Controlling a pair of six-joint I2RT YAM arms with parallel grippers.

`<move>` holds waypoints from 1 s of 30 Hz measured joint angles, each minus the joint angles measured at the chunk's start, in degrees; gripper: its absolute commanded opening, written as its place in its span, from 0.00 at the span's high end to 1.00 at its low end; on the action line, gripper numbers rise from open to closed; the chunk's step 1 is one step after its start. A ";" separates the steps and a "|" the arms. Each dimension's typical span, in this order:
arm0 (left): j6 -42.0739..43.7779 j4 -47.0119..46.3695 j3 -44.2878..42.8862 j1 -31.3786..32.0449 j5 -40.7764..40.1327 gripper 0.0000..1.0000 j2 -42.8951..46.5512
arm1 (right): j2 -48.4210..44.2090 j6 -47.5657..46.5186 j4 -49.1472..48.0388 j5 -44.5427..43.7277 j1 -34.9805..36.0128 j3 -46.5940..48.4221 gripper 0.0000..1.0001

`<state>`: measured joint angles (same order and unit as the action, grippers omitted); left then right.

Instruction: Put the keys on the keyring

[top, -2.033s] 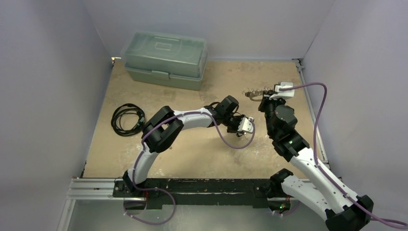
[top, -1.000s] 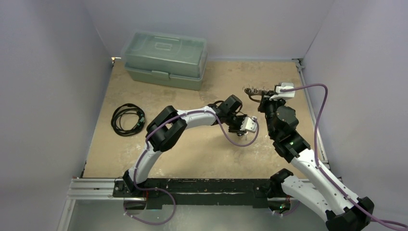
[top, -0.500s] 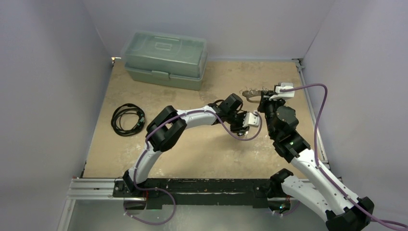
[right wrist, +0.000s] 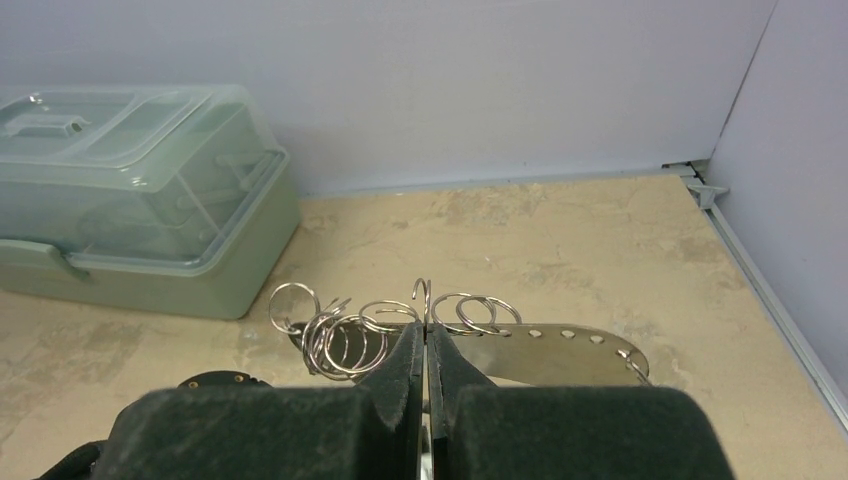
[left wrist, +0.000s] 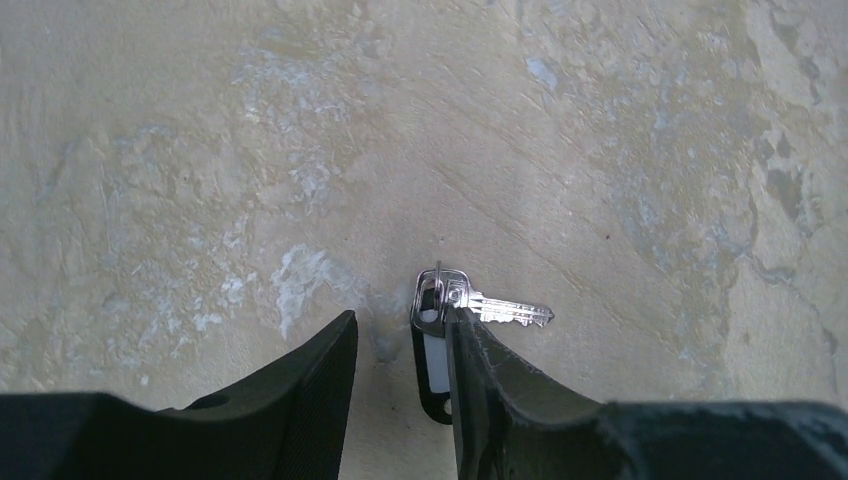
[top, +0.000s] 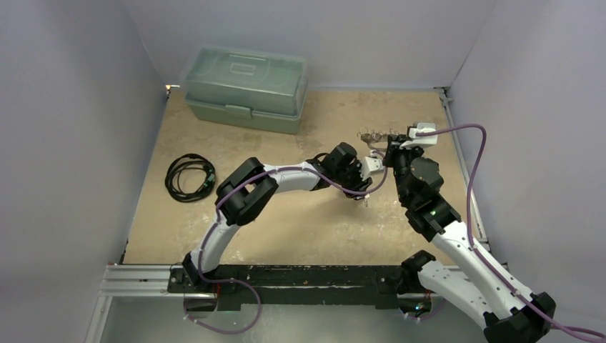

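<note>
Silvery key (left wrist: 482, 306) between the left jaws, against one finger.

Box (top: 245, 89) back-left, cable (top: 189, 177) before it, keyring (right wrist: 570, 347) right.

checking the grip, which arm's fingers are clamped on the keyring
The right arm's fingers, shut on the keyring; the left arm's fingers stand apart beside a key.

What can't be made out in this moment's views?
Left wrist: the key has its dark head partly behind a left gripper finger; lifted or lying, unclear.
Top external: the key is too small to show its teeth; rings on the keyring too small to count.
Right wrist: the right gripper covers its own pinch on the keyring.
</note>
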<state>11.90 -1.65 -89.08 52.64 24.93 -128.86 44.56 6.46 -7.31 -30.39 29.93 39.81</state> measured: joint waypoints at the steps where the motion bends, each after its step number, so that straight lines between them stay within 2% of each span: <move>1: -1.38 -0.26 0.22 0.00 -0.48 0.63 0.15 | 0.00 0.02 0.00 0.00 0.00 0.00 1.00; 8: -8.07 -0.44 1.03 0.00 -3.23 0.66 1.51 | 0.00 0.02 0.00 0.11 0.00 0.00 1.00; 30: -15.67 -2.16 1.68 0.52 -4.00 0.72 2.78 | 0.00 0.07 0.00 0.13 0.00 0.00 1.00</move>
<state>-3.77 -3.81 -87.39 53.17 20.93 -126.08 44.56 6.52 -7.31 -30.26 29.93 39.81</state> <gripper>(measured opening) 0.285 0.006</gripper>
